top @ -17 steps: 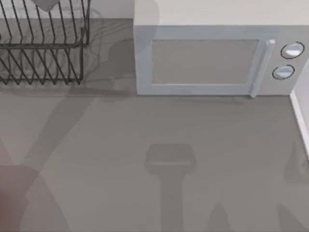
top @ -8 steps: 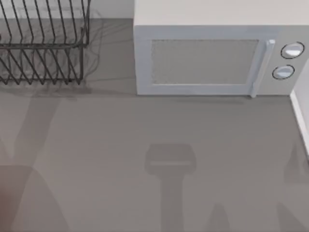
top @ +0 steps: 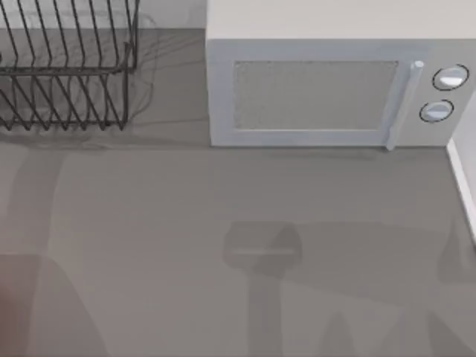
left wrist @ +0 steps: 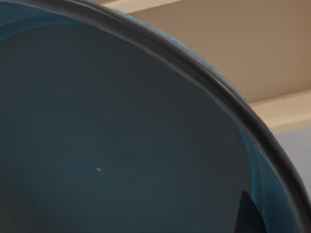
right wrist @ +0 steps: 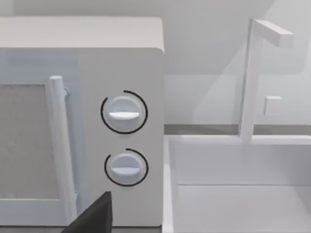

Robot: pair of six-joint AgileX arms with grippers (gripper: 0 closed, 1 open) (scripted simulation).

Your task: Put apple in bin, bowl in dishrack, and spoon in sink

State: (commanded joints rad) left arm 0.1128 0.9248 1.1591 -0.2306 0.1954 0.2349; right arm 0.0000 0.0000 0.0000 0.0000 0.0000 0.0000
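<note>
Bowl: the teal-blue bowl (left wrist: 121, 141) sits right against our left wrist camera, its dark rim sweeping across the view; beige surfaces lie behind it. We judge that it is carried by our left arm, though the grasp itself is hidden.
Left gripper: a dark sliver at the edge of the left wrist view may be one finger; we cannot tell how the jaws stand or whether they pinch the bowl's wall.
Dishrack: the dark wire dishrack (top: 67, 71) stands just to the left of the white microwave (top: 327, 89) in the top view, and its prongs hold nothing that we can see.
Sink: the white sink (right wrist: 243, 194) lies directly beside the microwave's dial side, with a white faucet (right wrist: 252, 77) rising behind the basin; the part of the basin in view has no spoon in it.
Right gripper: a dark finger tip (right wrist: 95, 218) shows low in the right wrist view, in front of the microwave's two dials (right wrist: 124, 114); we cannot tell how far the jaws are open, or whether they hold anything.
Counter: the grey counter (top: 238, 223) in front of the microwave carries arm shadows.
Progress: the bowl is not yet in the dishrack, so we judge that step to be under way. Apple to bin and spoon to sink we cannot judge from here.
</note>
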